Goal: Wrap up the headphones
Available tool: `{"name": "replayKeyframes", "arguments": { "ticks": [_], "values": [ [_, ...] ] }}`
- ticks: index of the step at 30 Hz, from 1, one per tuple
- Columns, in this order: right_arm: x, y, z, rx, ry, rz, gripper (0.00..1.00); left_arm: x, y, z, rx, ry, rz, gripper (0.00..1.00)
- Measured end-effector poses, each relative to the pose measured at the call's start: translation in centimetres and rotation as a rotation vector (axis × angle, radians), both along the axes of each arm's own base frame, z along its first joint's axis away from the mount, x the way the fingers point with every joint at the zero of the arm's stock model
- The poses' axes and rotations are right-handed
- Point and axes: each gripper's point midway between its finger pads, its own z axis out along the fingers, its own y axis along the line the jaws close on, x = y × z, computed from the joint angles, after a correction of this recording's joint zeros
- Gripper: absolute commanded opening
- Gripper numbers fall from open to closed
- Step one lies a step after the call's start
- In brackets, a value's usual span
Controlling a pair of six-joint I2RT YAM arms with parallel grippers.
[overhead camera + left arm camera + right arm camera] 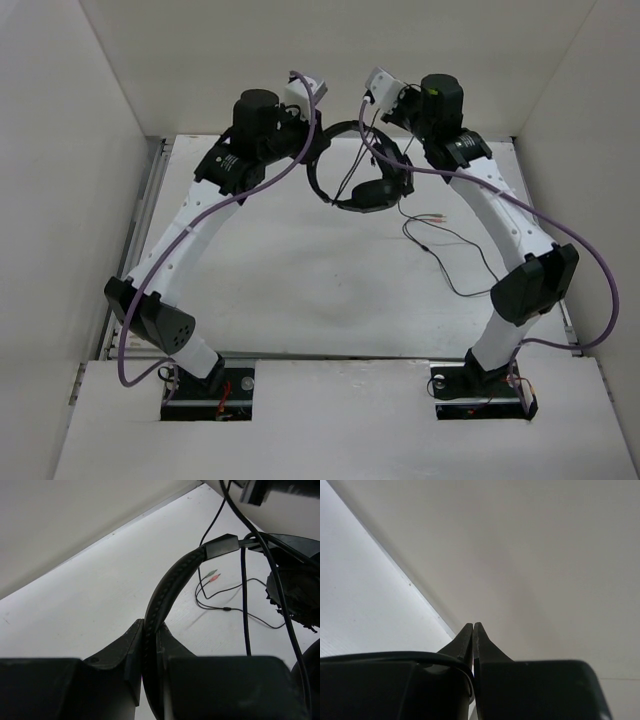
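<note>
Left gripper clamps headphones, right gripper pinches their cord over table.

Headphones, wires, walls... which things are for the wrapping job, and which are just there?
For the job:
- headphones, gripped by the left end effector
- cord, pinched by the right end effector
- plugs, lying on the table

Just there:
- purple robot cables
- walls
- the table itself
</note>
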Motion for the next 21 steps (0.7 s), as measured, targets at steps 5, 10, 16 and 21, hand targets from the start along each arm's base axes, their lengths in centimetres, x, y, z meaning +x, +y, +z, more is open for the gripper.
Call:
{"name": "replayKeyframes", "arguments": {
  "ticks": [5, 10, 16, 21],
  "values": [
    [0.4, 0.8, -1.2, 0.044, 0.036, 0.02, 0.09, -0.6, -0.6, 1.4, -0.038, -0.004, -0.023, 0.0],
    [0.4, 2.4, -2.9, 0.153, 0.111, 0.071, 0.1, -1.1, -0.7, 3.3, -0.081, -0.009, -0.028, 0.0],
    [-1.0, 3.8, -4.7, 0.508, 0.341, 0.198, 0.11, -1.6, -0.6, 6.3, -0.13, -0.036, -0.027, 0.0],
    [-2.8, 6.1, -6.6, 0.775, 0.545, 0.304, 0.13, -2.3, -0.7, 10.9, -0.192, -0.115, -0.046, 0.0]
  ]
}}
